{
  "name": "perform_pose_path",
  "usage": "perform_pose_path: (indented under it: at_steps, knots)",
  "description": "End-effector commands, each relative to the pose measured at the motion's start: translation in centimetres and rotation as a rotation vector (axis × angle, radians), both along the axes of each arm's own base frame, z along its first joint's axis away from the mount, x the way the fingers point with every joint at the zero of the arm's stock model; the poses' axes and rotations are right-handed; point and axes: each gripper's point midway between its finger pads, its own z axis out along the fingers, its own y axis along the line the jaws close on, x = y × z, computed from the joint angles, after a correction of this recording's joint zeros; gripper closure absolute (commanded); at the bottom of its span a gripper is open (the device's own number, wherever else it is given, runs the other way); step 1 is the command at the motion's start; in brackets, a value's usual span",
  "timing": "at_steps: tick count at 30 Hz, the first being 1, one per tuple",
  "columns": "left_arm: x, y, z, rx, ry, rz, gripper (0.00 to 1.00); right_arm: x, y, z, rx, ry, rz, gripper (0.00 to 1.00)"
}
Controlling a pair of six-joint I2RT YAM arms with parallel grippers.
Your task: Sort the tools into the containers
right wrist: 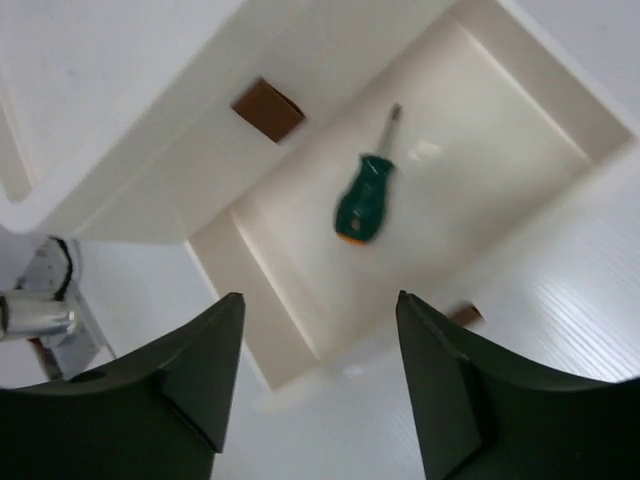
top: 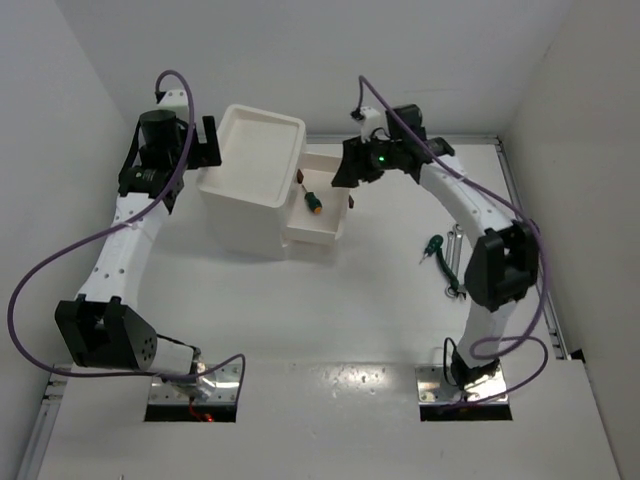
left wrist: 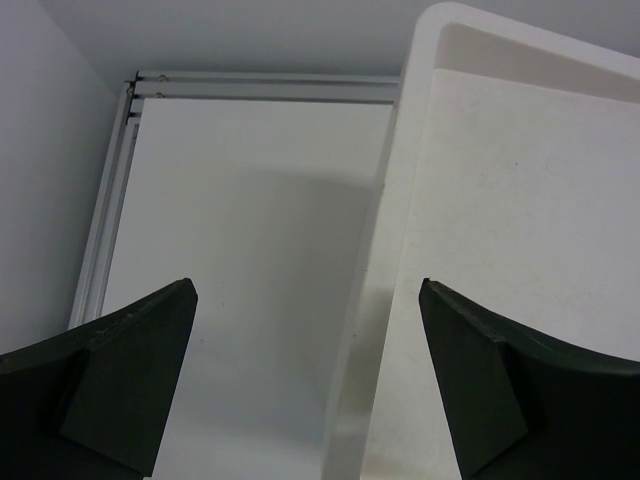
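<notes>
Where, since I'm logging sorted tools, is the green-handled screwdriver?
In the top view, the green-handled screwdriver lies in the pulled-out drawer on the right side of the white drawer unit, to the lower left of the part-open right claw.

The open drawer [top: 322, 232] was reachable from above: the right gripper [right wrist: 320, 300] hung over it with fingers partly spread, and only the small green-handled screwdriver [right wrist: 362, 200] lay on its floor. On the other flank the drawer unit [top: 245, 225] blocked the left gripper [left wrist: 307, 285], whose spread fingers stood either side of the unit's edge, with the side wall [top: 60, 150] close by. Green-handled pliers [top: 436, 250] lay on the table beside the right arm [top: 495, 265].
</notes>
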Motion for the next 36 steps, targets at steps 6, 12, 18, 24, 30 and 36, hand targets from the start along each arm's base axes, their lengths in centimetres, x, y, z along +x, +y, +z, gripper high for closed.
perform_pose_path:
  at_steps: [6, 12, 18, 24, 30, 36]
  knots:
    - [0.5, 0.3, 2.8, 0.005, -0.079, 0.015, 0.00, -6.6, -16.2, -3.3, -0.365, 0.049, -0.351, 0.45]
    - [0.5, 0.5, 2.4, 0.009, -0.070, 0.026, 0.00, -9.7, -21.6, -8.9, -0.479, 0.283, -0.513, 0.45]
    - [0.6, 0.3, 2.6, -0.003, -0.080, 0.020, 0.00, -9.1, -25.7, -12.8, -0.489, 0.443, -0.683, 0.35]
    - [0.5, 0.5, 2.1, 0.009, -0.070, 0.026, 0.00, -7.0, -27.3, -14.8, -0.505, 0.488, -0.736, 0.34]
    - [0.2, 0.8, 1.5, 0.016, -0.058, 0.043, 0.00, -6.7, -27.4, -16.9, -0.499, 0.537, -0.724, 0.34]
    - [0.1, 0.8, 0.7, 0.017, -0.040, 0.043, 0.00, -5.0, -27.9, -18.4, -0.502, 0.539, -0.725, 0.34]
